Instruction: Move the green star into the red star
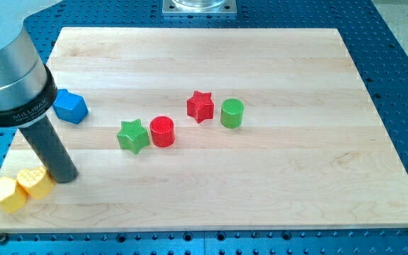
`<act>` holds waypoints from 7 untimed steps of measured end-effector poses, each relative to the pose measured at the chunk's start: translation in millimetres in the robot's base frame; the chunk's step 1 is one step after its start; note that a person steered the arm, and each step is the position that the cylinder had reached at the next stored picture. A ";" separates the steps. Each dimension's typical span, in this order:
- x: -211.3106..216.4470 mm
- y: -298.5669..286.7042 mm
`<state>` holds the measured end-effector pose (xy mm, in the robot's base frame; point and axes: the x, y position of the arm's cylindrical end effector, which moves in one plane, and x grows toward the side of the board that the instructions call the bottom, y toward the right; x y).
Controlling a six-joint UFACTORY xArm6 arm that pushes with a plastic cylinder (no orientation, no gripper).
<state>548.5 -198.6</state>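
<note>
Item: my tip (pixel 65 177) stood at the lower left of the frame, just beside the yellow heart-shaped block (pixel 35 181) and near the yellow hexagonal block (pixel 6 193); the arm carried no claw, only the rod. The green star (pixel 133 135) lay left of centre on the wooden board (pixel 275 184), touching or nearly touching the red cylinder (pixel 162 131), well apart from my tip. The red star (pixel 200 106) sat up and to the right beside the green cylinder (pixel 231 112); a blue block (pixel 71 106) lay at the left.
</note>
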 end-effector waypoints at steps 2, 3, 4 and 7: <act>-9.9 32.5; -19.7 38.3; -24.4 38.3; -44.3 96.2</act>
<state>504.2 -102.4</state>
